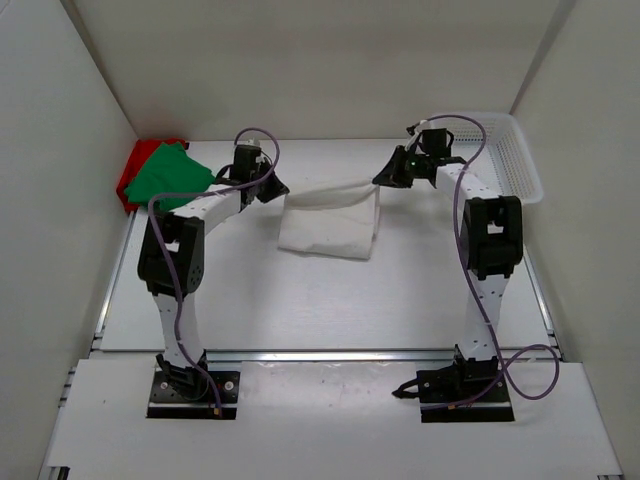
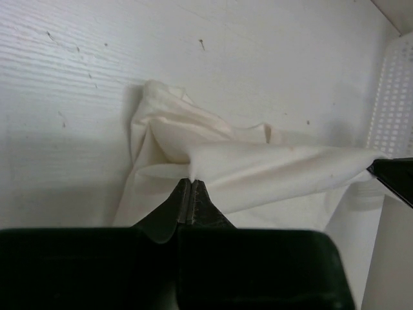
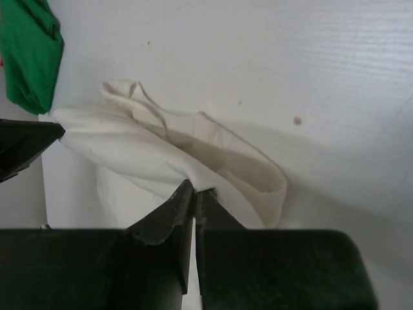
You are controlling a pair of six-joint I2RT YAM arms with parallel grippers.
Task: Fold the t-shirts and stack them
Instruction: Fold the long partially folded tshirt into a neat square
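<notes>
**Operator:** How do my claws stand?

**Spotter:** Your left claw (image 2: 191,187) is clenched, with its jaws pinching the left end of the white shirt's (image 1: 330,222) far edge. Your right claw (image 3: 195,194) is clenched on the right end of that same edge.

**Operator:** Where's that shirt, and which way does it run?

**Spotter:** It's mid-table (image 1: 300,300), toward the far side, between your two claws. The held edge is raised and stretched left to right, which is its long axis. The rest drapes toward the near side, and its lower part lies on the table.

**Operator:** And the others?

**Spotter:** The green shirt (image 1: 170,175) lies on the red shirt (image 1: 133,172) in the far left corner, well apart from yours. The basket (image 1: 515,150) sits far right.
</notes>
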